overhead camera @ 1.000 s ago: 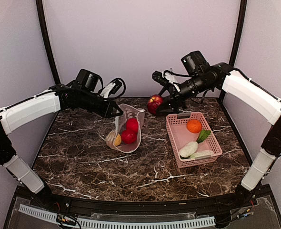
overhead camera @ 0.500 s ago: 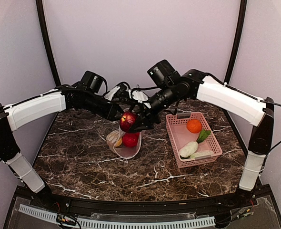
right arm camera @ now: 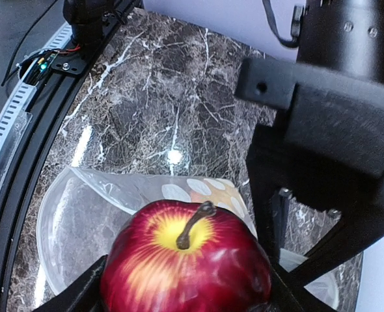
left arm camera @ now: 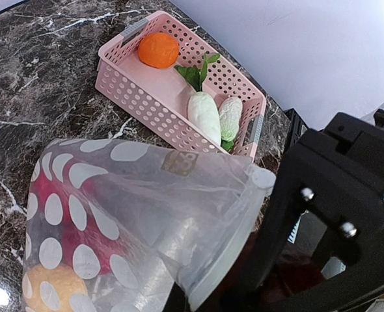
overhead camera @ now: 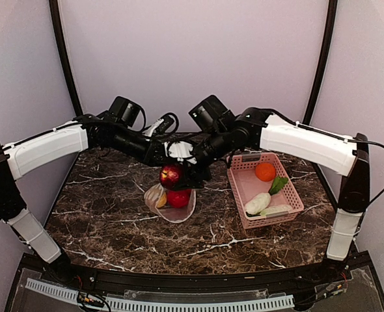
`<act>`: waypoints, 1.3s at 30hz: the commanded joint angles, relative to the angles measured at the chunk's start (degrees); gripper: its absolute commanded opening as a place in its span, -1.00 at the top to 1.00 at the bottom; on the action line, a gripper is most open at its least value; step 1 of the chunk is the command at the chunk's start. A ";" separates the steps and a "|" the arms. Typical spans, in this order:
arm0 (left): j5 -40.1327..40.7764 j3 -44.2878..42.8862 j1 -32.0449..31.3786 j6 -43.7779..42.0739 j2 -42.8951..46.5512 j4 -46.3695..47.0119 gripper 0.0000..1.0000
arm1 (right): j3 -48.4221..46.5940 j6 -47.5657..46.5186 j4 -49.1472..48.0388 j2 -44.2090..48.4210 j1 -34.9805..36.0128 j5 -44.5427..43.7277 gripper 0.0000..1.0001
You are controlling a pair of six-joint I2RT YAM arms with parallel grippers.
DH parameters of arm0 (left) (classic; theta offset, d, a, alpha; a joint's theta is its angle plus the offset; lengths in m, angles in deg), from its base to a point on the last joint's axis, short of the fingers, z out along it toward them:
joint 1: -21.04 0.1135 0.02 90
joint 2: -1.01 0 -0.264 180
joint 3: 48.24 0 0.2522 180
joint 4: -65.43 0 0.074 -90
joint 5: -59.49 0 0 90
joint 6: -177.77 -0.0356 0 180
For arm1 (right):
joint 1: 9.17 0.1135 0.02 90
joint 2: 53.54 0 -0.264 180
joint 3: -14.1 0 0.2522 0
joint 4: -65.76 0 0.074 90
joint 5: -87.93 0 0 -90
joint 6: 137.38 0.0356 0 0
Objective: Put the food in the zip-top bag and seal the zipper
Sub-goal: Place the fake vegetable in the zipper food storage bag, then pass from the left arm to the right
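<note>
On a dark marble desk [overhead camera: 114, 221], the right gripper [overhead camera: 181, 168] is clamped on a red apple [overhead camera: 170, 174], holding it stem-up directly over the open mouth of the zip-top bag [overhead camera: 177, 209]. The left gripper [overhead camera: 161, 155] reaches in from the left and is closed on the bag's upper rim, propping the dotted clear plastic up so that the mouth gapes toward the right arm. The two grippers nearly meet above the bag, at the middle of the desk. Through the plastic a red fruit [overhead camera: 178, 197] and a yellow one [overhead camera: 160, 201] show, lying together at the bag's bottom, the yellow one on the left. The right wrist view looks down past the apple into the open bag. To the right of the bag, near it but apart, sits a pink basket [overhead camera: 289, 188]. It holds an orange [overhead camera: 265, 171] at its far end and, nearer, a white radish [overhead camera: 258, 203] with green leaves beside a pale cabbage [overhead camera: 276, 210]. The bag's seal strip cannot be made out; the mouth stands open.
</note>
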 commanded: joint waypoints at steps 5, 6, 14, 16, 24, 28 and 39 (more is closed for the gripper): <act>-1.30 -3.06 0.32 -0.42 1.65 -2.80 0.99 | 1.91 -3.47 1.12 0.50 3.59 -5.77 -0.97; -1.39 -2.84 0.31 -0.32 1.59 -2.68 0.99 | 1.53 -3.06 2.19 0.98 3.54 -4.74 -0.97; -1.06 -2.06 0.37 0.37 2.29 -2.05 0.99 | 1.31 -3.59 10.49 4.63 3.62 -0.47 -0.92; -0.67 -1.53 0.40 0.49 2.45 -1.52 0.99 | 2.90 -5.29 11.30 4.96 3.78 -1.74 -0.76; 0.03 -1.29 0.31 1.00 2.32 -1.55 0.99 | 9.91 -10.33 11.49 5.21 7.95 -9.16 -0.47; 1.49 -2.42 0.31 0.60 1.76 -3.18 0.99 | 12.50 -11.19 9.20 4.97 10.07 -12.12 -0.49; 6.31 -6.87 0.31 -2.23 1.20 -11.46 0.48 | 9.61 -11.59 2.19 1.05 12.07 -22.72 0.93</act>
